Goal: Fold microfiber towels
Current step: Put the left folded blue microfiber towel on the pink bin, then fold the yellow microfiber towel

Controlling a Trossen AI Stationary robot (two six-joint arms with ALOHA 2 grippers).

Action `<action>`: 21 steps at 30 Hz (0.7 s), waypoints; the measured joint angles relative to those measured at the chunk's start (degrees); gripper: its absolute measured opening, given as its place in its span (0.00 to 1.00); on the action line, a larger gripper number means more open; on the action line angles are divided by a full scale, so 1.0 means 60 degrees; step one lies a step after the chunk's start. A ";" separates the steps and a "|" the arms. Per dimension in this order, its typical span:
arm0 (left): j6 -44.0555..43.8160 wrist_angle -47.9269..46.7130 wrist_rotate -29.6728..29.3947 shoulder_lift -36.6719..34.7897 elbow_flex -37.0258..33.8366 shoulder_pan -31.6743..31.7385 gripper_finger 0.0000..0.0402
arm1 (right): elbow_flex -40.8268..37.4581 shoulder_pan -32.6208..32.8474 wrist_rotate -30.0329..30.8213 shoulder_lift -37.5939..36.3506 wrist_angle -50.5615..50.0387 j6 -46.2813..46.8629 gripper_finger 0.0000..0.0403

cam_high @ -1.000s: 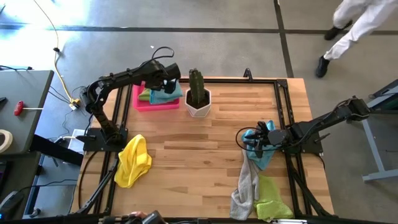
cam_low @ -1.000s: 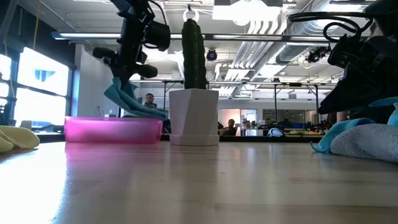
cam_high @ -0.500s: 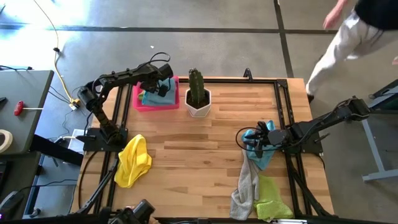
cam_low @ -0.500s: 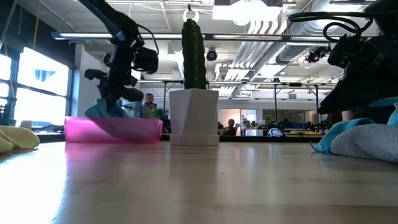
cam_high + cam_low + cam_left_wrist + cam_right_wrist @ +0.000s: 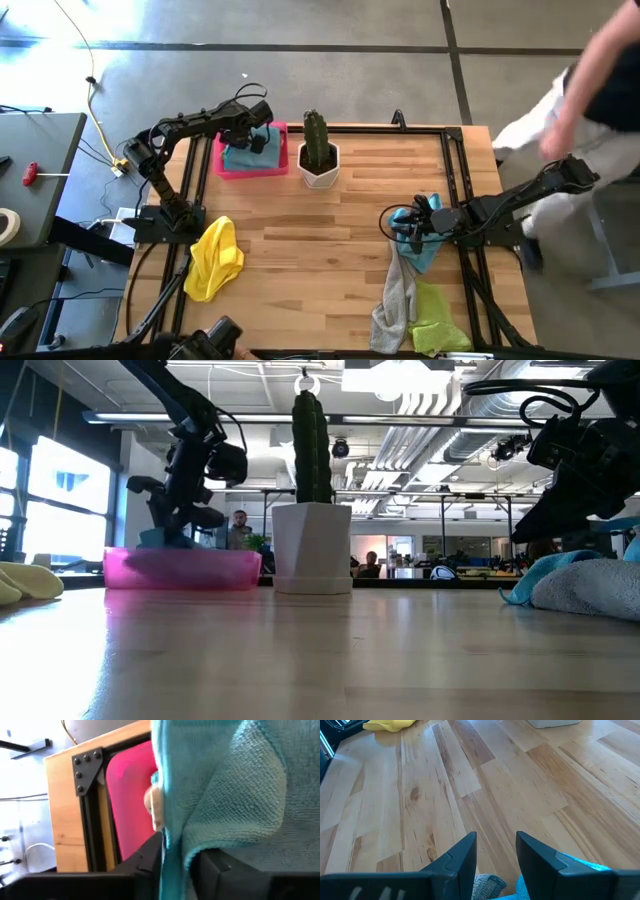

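While I watched from above, the left tool (image 5: 256,141) sat low in the pink rectangular plastic tray (image 5: 222,166) at the desk's (image 5: 330,230) far left corner, its fingers parted around a fold of the light blue microfiber towel (image 5: 240,785) lying there. The right tool (image 5: 495,852) rested open and empty near the desk's right edge, over a second light blue cloth (image 5: 428,252), beside the grey towel (image 5: 395,295) and lime green towel (image 5: 440,312). The crumpled yellow towel (image 5: 213,257) lay near the left edge.
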 joint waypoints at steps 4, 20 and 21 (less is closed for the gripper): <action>0.0519 0.0546 -0.0014 -0.0271 -0.0003 -0.0003 0.36 | 0.0000 -0.0003 -0.0002 0.0000 0.0000 -0.0004 0.32; 0.0237 0.0722 -0.1625 -0.2693 0.0000 -0.1973 0.50 | 0.0000 -0.0003 -0.0003 0.0000 0.0004 0.0000 0.32; 0.0038 0.0573 -0.1629 -0.2730 0.0000 -0.2092 0.50 | 0.0000 -0.0001 -0.0001 0.0000 0.0000 0.0000 0.32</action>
